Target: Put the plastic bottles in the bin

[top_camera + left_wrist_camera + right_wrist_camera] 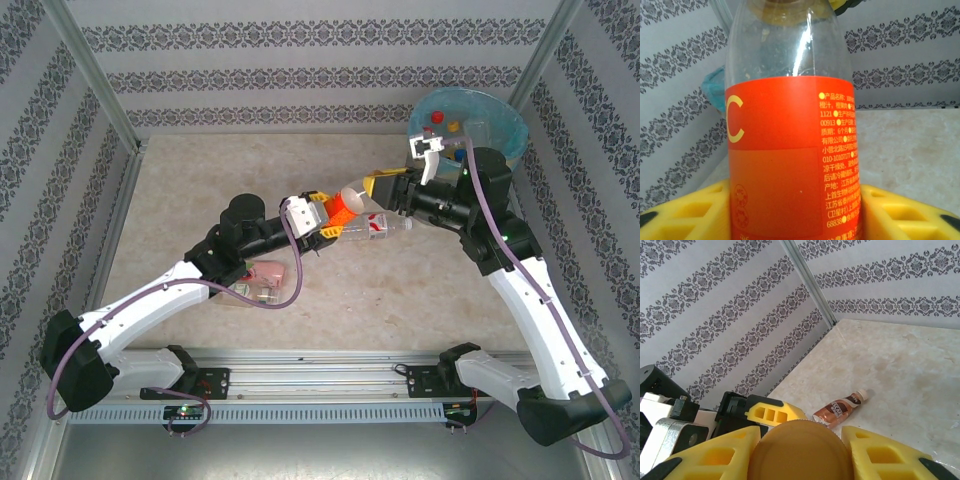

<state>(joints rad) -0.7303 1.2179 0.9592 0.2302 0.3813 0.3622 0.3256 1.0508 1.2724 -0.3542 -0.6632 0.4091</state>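
Note:
An orange-labelled plastic bottle (345, 207) hangs over the middle of the table between both grippers. My left gripper (328, 216) is opening around its body; in the left wrist view the yellow fingers (700, 212) are on both sides of the orange label (790, 150). My right gripper (372, 186) is shut on its round orange cap (797, 452). A clear bottle with a red label (378, 227) lies on the table just below them. A brown bottle with a white cap (840, 410) lies on the table further left. The blue bin (500, 112) stands at the far right corner with several bottles inside.
The brown bottle lies under my left arm (262, 270), close to the near edge. Patterned walls close in the table on the left, back and right. The metal rail (320, 385) with both arm bases runs along the near edge.

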